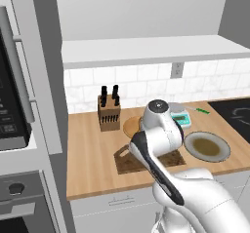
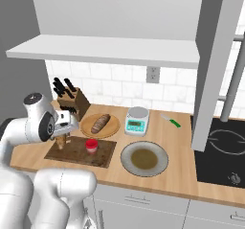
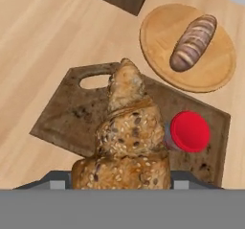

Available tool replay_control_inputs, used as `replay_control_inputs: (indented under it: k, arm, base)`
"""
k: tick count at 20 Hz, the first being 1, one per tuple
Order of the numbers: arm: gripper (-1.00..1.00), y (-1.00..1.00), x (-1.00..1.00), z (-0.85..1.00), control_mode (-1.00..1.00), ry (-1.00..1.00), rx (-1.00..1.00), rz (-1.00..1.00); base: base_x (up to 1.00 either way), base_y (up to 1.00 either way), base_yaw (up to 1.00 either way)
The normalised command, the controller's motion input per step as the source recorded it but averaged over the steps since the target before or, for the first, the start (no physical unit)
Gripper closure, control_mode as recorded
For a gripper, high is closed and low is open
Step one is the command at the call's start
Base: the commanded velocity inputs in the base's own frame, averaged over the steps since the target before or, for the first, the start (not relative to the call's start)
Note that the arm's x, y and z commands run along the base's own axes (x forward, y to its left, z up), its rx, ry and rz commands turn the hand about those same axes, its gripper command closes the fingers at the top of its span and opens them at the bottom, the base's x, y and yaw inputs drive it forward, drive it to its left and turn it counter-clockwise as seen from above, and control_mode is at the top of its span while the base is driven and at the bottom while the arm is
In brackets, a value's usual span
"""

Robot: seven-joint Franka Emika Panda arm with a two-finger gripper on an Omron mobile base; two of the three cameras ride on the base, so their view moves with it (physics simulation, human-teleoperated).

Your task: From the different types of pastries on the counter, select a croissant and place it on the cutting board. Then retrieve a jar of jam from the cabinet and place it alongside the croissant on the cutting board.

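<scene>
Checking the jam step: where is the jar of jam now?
The jar of jam stands on the cutting board, right of the croissant in the right base view.

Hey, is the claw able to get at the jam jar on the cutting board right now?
Probably not as things stand. The claw is shut on the croissant, so its grip is taken. The jam jar stands upright and closed on the cutting board, close beside the croissant; once the pastry is released, the way looks free.

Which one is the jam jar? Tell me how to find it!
Find the long light-tan wooden counter, then the dark brown rectangular cutting board in front of the knife block. The very small squat jar of jam stands on that board beside the lumpy golden croissant. Nothing else has a bright red lid.
</scene>
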Motion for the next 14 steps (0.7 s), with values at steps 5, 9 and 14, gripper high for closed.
replay_control_inputs:
  k: [5,9,14]
  arm:
    - [1.00,0.00,0.21,-0.19,-1.00,0.21,-0.10,-0.02]
    - [1.00,0.00,0.10,-0.22,-1.00,0.01,0.10,0.00]
    - [1.00,0.00,0.25,-0.40,-1.00,0.00,0.15,0.00]
  base:
    - [0.00,0.00,0.00]
    - [0.00,0.00,0.00]
    - [0.00,0.00,0.00]
